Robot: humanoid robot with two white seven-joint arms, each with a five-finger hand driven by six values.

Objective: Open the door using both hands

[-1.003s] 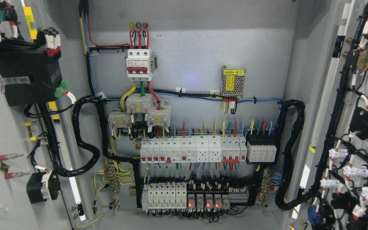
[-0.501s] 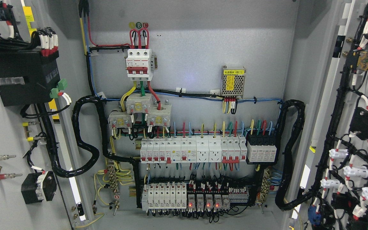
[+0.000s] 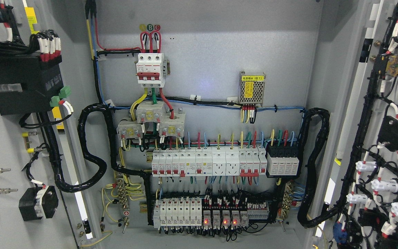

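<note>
Grey metal electrical cabinet (image 3: 202, 52) with both doors swung open, seen from the front. Neither robot hand appears in the view, so the state of the fingers cannot be told.

Left door (image 3: 2, 145) stands open at the picture's left edge, its inner face turned toward the camera. It carries a black box (image 3: 22, 86) with red-and-white wire ends on top, green connectors beside it, and a smaller black block (image 3: 37, 207) lower down. Right door (image 3: 358, 114) stands open at the right edge, its inner face lined with black wire bundles and white-capped components (image 3: 382, 186).

Between the doors, the cabinet's back panel holds a white three-pole breaker (image 3: 150, 69) with red loops of wire at top centre. To its right sits a small perforated metal power supply (image 3: 252, 88) with a yellow label. Below runs a row of white breakers (image 3: 206, 162), and under that a second row (image 3: 199, 212) where three small red lights glow. Thick black cable looms (image 3: 93, 152) curve from the panel toward each door.
</note>
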